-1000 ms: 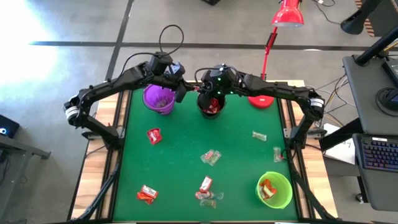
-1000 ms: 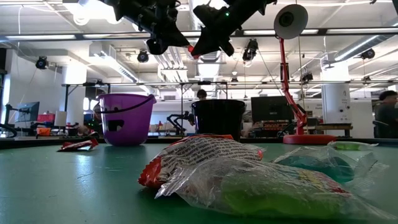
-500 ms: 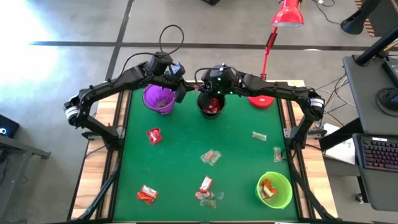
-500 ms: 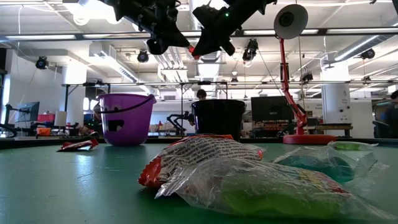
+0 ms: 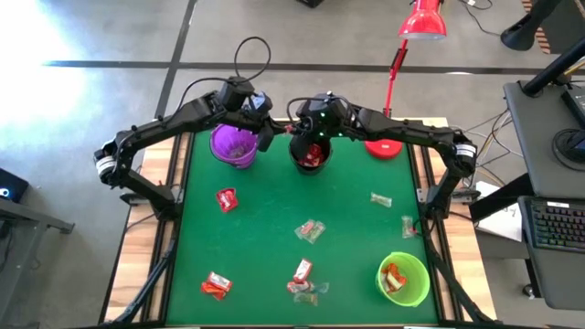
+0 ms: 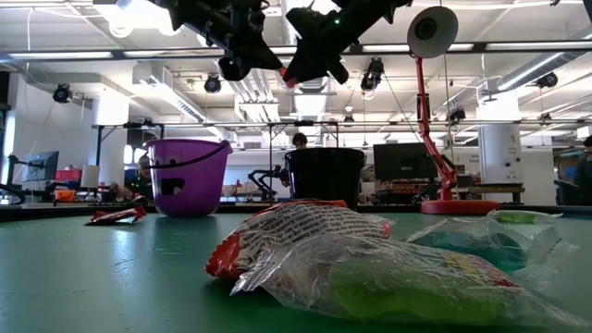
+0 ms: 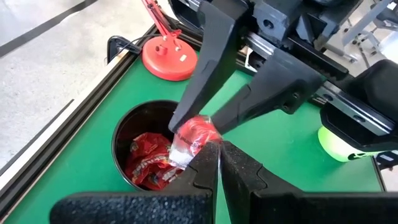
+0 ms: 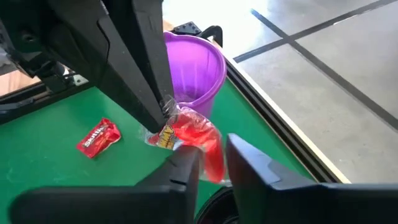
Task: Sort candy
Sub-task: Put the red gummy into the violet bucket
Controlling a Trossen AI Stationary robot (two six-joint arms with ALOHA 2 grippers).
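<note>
Candy in red wrap hangs between both pincers, directly above the black cup. Right pincer stands slightly parted around it; left pincer is clamped shut on its wrapper.

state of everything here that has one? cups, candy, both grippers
red candy, held in the air above the black cup
left gripper, shut on the red candy's wrapper
right gripper, at the red candy too
black cup, upright, red sweets inside
purple cup, upright
green cup, upright, sweets inside
loose candy, scattered on the table
</note>
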